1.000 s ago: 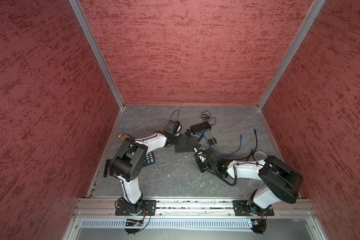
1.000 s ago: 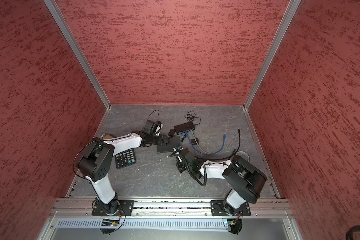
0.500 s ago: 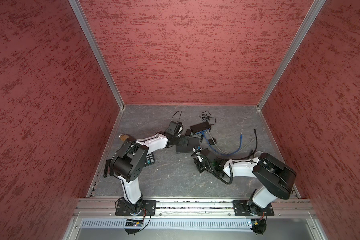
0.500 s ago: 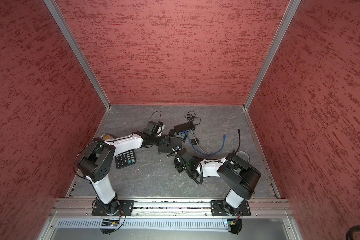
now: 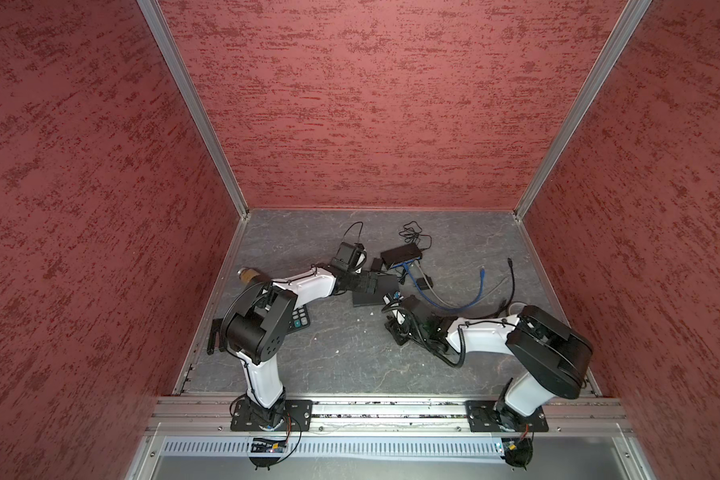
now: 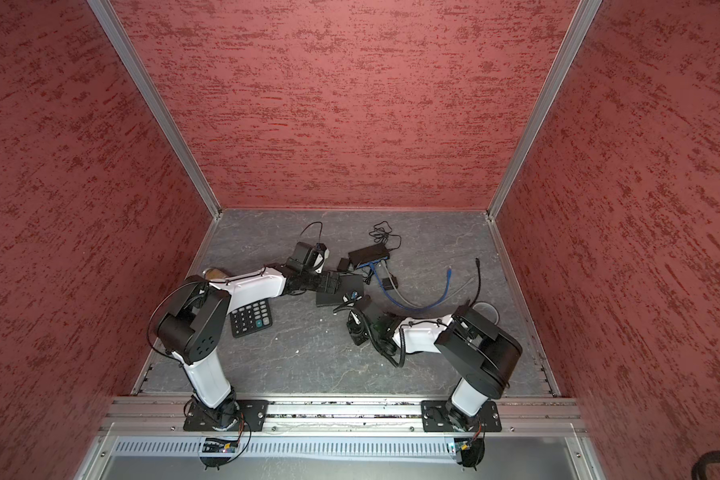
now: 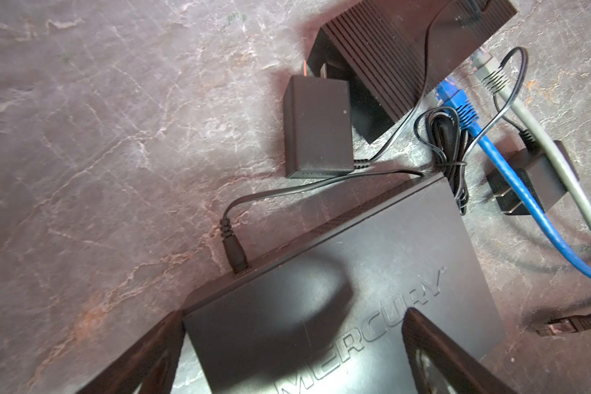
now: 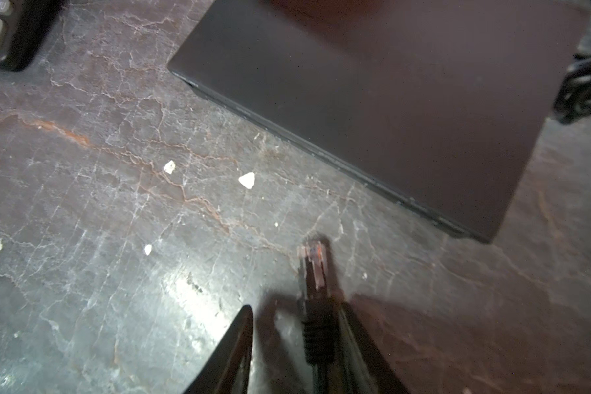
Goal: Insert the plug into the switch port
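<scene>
Grey, marble-veined stone made up the desk (image 5: 341, 357), and near its middle lay the flat black switch (image 5: 376, 291) (its lid read MERCURY in the left wrist view). The left gripper (image 7: 294, 315) reached over the switch from its 9 o'clock side in both top views. Its jaws were spread wide, one finger at the lid's edge and the other above the lettering, and they clamped nothing visible. The right gripper (image 8: 296, 307) sat at the switch's 4 o'clock corner in both top views, with its jaws parted. The plug (image 8: 313, 266), a clear connector on a black cable (image 8: 316, 341), lay along one finger (image 8: 359, 344) with an open gap to the other, so it was not pinched. The plug's tip pointed toward the switch's long side and was short of it, with bare desk between them. The ports on that side could not be made out. A power lead (image 7: 234, 257) was seated in the switch's opposite edge, and a power adapter (image 7: 316, 129) lay just beyond that edge. At the switch's 1 o'clock sat a second switch (image 5: 402, 252) with a ribbed lid, with a blue cable (image 7: 512, 177) and a grey cable (image 7: 553, 143) plugged into it. A calculator (image 6: 251, 318) lay at the first switch's 8 o'clock, partly under the left arm.
</scene>
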Robot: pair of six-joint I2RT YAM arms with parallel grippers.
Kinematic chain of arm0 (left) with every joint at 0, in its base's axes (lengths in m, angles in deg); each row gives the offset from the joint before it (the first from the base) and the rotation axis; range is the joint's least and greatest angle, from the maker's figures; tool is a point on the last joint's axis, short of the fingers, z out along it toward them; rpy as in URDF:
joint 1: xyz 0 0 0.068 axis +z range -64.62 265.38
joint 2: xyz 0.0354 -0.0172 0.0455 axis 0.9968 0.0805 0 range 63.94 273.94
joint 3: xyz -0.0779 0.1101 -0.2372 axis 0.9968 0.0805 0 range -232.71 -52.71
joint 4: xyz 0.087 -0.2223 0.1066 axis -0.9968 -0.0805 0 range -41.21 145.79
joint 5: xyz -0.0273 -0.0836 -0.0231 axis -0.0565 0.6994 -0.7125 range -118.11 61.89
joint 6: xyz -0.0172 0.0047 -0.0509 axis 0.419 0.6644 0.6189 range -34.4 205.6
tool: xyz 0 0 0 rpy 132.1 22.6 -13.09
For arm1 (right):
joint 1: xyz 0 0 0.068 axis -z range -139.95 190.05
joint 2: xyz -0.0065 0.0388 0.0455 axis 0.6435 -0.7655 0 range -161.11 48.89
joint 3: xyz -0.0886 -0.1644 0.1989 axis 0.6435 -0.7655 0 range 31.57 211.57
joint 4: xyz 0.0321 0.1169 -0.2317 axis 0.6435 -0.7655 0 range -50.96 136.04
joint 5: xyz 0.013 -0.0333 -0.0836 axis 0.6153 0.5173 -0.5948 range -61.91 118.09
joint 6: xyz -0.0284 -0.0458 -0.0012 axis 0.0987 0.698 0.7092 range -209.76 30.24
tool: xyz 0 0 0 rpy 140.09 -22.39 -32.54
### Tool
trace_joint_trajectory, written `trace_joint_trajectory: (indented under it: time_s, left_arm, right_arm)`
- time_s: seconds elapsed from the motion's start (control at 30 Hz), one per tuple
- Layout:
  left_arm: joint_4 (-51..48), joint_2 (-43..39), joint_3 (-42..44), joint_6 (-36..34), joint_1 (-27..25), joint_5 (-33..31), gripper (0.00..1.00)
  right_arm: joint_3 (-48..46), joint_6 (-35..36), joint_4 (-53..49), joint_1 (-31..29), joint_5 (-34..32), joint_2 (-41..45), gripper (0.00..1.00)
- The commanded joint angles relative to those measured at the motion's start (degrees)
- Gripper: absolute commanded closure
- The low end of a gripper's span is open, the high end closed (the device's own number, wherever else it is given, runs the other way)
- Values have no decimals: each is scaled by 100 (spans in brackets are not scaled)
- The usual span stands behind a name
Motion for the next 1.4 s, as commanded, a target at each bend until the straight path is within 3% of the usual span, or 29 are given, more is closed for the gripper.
trace_joint_trajectory:
  time_s: [0.0, 0.3, 0.67, 0.87, 1.37]
  left_arm:
    - [117, -83, 69, -78, -34, 212, 0]
    - [113, -107, 91, -61, -38, 213, 0]
    - [155, -153, 163, -52, -12, 217, 0]
    - [154, -187, 204, -52, -8, 229, 1]
    - [155, -228, 207, -61, 2, 246, 1]
  right_arm:
    - [99, -184, -272, 92, 319, 203, 58]
    - [313, -340, -710, 432, 500, 586, 60]
    - [471, 84, -912, 457, 667, 373, 68]
    - [317, -52, -599, 458, 913, 310, 70]
    - [89, -223, -379, 467, 699, 131, 73]
